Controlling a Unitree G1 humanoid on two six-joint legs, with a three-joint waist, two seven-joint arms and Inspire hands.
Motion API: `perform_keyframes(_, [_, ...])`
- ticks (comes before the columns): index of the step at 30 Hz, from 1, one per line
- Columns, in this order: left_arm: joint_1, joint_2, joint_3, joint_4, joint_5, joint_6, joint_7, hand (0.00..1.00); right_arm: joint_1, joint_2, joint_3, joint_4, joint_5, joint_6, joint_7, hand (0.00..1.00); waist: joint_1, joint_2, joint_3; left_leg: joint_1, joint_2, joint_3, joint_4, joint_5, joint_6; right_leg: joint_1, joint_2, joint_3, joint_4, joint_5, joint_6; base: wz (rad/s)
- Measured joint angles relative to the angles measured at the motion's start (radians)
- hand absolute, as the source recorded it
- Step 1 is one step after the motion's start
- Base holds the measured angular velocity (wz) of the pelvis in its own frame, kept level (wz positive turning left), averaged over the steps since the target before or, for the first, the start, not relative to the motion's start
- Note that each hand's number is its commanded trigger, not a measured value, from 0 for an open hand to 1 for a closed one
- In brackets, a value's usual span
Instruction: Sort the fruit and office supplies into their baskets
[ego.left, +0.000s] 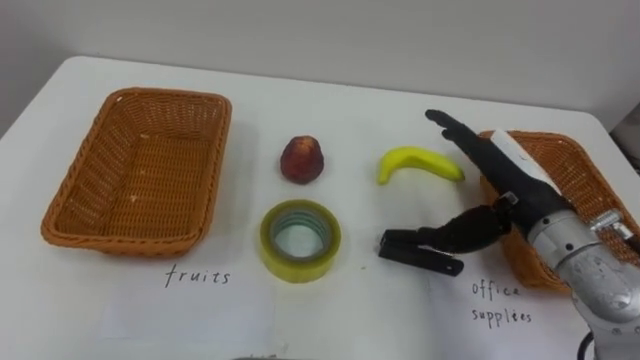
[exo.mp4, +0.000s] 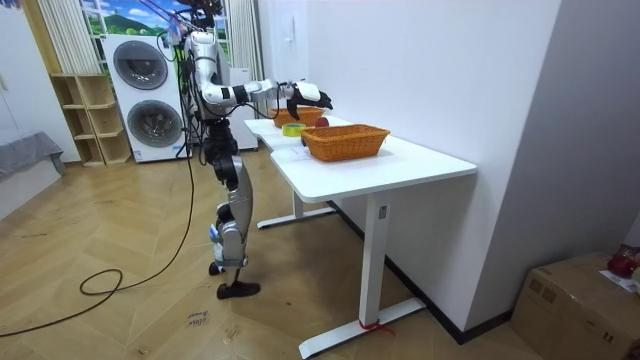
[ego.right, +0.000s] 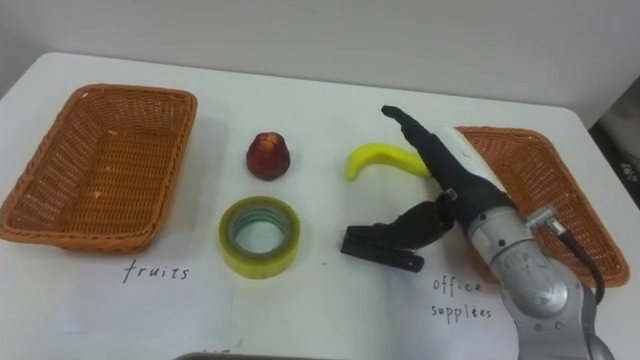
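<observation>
My right hand (ego.left: 515, 180) comes in from the right, in front of the office supplies basket (ego.left: 575, 170). Its fingers are open above a black stapler-like object (ego.left: 418, 250), with one finger stretched out over the table. The black object rests on the table. A yellow banana (ego.left: 420, 163) lies just beyond the hand. A red fruit (ego.left: 302, 160) sits in the middle, and a yellow-green tape roll (ego.left: 300, 240) lies in front of it. The fruits basket (ego.left: 140, 170) at the left is empty.
Handwritten labels on the white table (ego.left: 350, 320) mark each basket. In the room view I stand at the long side of the table (exo.mp4: 400, 160), with washing machines (exo.mp4: 140, 65) and a shelf behind me and a cardboard box (exo.mp4: 585, 300) at the room view's right.
</observation>
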Motion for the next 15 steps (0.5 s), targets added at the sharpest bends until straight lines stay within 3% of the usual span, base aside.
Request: perform_keyframes(15, [-0.010, 0.001, 0.000, 0.001, -0.002, 0.000, 0.000, 0.00, 0.000, 0.003, 0.016, 0.074, -0.003, 0.001, 0.036, 0.00, 0.000, -0.007, -0.0013, -0.001, 0.001, -0.003, -0.001, 0.000, 0.000, 0.004, 0.001, 0.000, -0.011, 0.005, 0.001, 0.00])
